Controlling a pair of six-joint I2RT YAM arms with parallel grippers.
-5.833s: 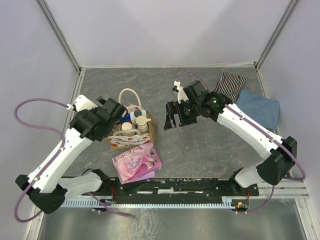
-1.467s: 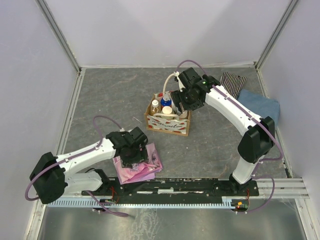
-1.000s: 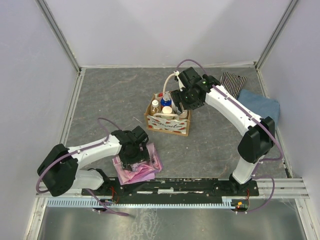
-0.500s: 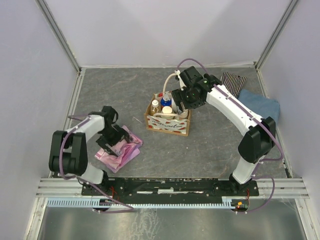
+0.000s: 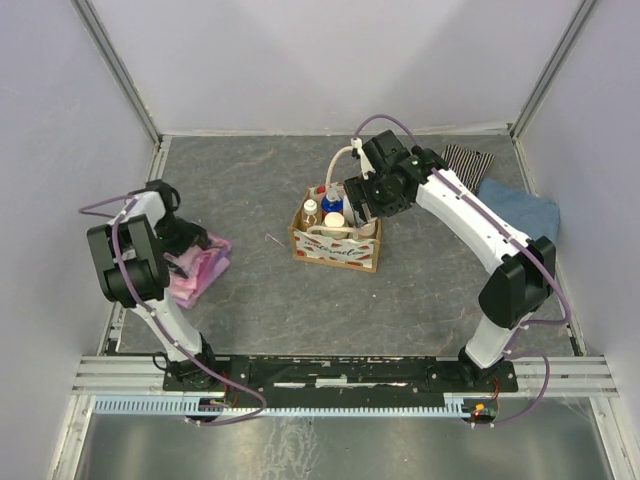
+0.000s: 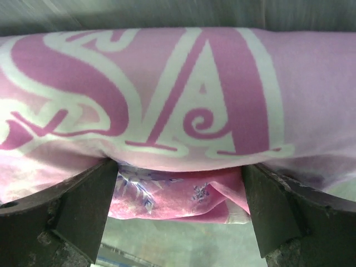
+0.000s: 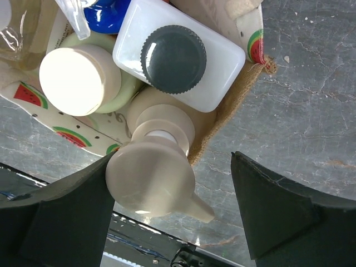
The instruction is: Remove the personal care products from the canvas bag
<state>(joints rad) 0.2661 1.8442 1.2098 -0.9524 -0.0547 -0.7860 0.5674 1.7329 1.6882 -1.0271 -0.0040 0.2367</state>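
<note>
The canvas bag [image 5: 345, 250], cream with a red watermelon print, stands mid-table with several bottles upright in it. In the right wrist view I see its rim [image 7: 247, 33], a beige pump bottle [image 7: 153, 175], a white bottle with a dark grey cap [image 7: 173, 58], a greenish bottle with a cream cap [image 7: 80, 80] and a blue pump [image 7: 105, 15]. My right gripper [image 5: 362, 208] [image 7: 173, 161] is open over the bag's front right corner. Its jaws straddle the beige pump head, with the left finger beside it and the right finger well apart. My left gripper [image 5: 190, 243] [image 6: 178, 167] is open, tips against a pink folded cloth.
The pink folded cloth [image 5: 197, 268] [image 6: 183, 94] lies by the left wall under my left gripper. A striped cloth [image 5: 466, 165] and a blue cloth [image 5: 517, 215] lie at the back right. A thin small stick [image 5: 270, 238] lies on the grey floor left of the bag.
My left arm has swept the pink cloth from the front middle to the left wall. The right gripper has moved over the bag's front right corner.
</note>
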